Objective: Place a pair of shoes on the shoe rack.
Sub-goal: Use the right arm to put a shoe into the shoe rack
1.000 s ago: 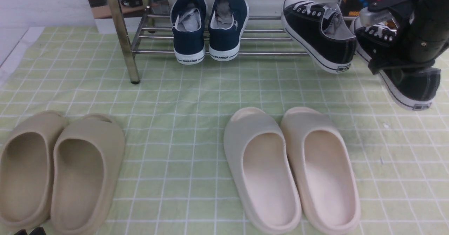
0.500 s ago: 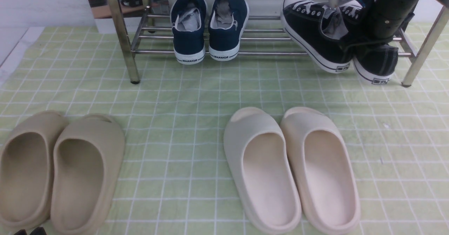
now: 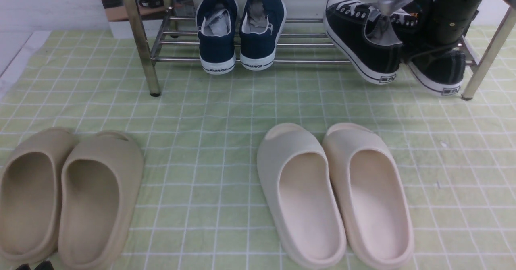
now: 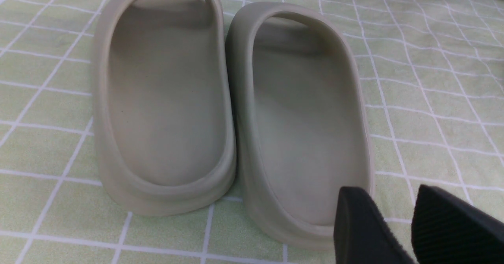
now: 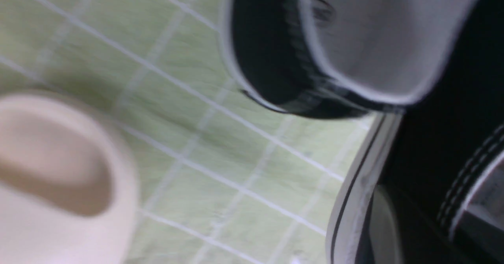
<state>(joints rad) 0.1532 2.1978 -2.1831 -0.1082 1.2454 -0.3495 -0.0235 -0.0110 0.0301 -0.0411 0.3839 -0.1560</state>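
While right gripper [image 3: 419,30] is clamping second black sneaker [image 3: 441,70], heel is overhanging chrome shoe rack [image 3: 139,40]. Best move looks like sliding toe deeper and levelling it beside first black sneaker [image 3: 363,40] before releasing. Left gripper [image 4: 393,224] is idling, jaws apart.

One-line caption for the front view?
Right gripper holds the second black sneaker at the shoe rack beside its mate; navy pair shelved, beige slides and cream slides on the cloth.
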